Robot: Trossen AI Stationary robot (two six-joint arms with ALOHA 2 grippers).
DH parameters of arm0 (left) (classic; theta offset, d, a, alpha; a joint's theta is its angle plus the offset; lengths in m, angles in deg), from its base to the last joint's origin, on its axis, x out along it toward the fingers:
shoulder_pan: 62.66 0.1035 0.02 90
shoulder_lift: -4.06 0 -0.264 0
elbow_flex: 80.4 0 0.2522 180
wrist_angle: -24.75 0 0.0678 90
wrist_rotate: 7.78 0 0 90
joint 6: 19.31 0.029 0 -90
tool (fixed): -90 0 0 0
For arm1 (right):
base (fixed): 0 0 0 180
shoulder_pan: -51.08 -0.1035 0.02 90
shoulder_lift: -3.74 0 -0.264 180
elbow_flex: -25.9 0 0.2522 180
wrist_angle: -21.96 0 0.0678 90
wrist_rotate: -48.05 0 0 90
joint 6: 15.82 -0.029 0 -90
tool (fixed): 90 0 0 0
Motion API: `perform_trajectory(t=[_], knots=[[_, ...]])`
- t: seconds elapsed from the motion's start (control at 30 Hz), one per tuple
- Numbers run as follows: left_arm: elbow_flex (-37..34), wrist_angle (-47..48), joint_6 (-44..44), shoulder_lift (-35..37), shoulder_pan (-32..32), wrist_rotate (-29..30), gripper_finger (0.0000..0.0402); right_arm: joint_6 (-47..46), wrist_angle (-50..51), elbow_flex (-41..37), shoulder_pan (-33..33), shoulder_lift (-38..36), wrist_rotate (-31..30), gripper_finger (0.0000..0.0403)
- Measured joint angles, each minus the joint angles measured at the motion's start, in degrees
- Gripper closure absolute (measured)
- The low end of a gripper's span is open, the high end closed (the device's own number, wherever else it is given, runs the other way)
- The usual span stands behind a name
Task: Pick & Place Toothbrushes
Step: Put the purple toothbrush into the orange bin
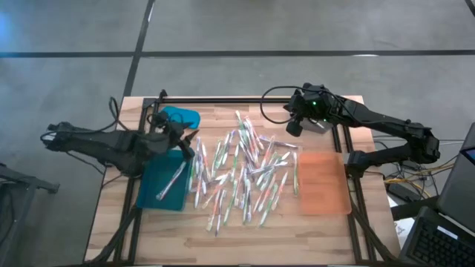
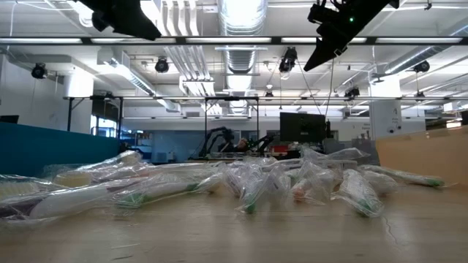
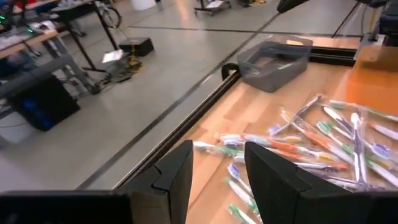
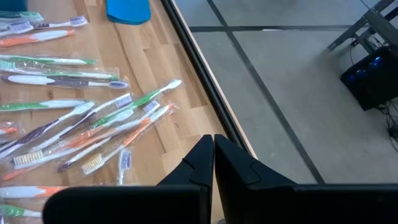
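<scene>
Several toothbrushes (image 1: 245, 174) in clear wrappers lie scattered on the wooden table's middle, white with green, orange or purple parts; the same pile (image 2: 256, 183) shows in the low view. One toothbrush (image 1: 172, 182) lies in the blue tray (image 1: 152, 189) at the left. An orange tray (image 1: 323, 185) lies at the right. My left gripper (image 1: 191, 142) hovers above the blue tray's far right corner, open (image 3: 217, 174) with nothing between its fingers. My right gripper (image 1: 294, 127) hangs shut (image 4: 213, 155) and empty above the pile's far right end.
A grey bin (image 3: 273, 56) stands at the table's far right under my right arm. A blue object (image 1: 182, 116) lies at the far left. Black frame rails (image 1: 223, 99) run along the table's far edge and sides. Bare wood (image 1: 223, 245) lies toward the near edge.
</scene>
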Motion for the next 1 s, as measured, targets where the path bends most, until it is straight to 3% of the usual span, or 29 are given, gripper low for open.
perform_trajectory(t=[0.4,0.77,1.0], knots=[[-0.02,-7.21,5.83,-8.26,15.32,-21.98,0.025,-4.61,5.18,-0.04,0.04,4.98,0.0,0.0394],[-0.07,-10.76,7.97,-18.95,22.67,-31.17,0.025,-6.47,11.28,0.11,0.12,12.09,0.24,0.0391],[-0.07,-15.34,8.76,-23.81,26.01,-39.95,0.025,-7.9,11.43,0.13,0.55,16.13,4.51,0.0345]])
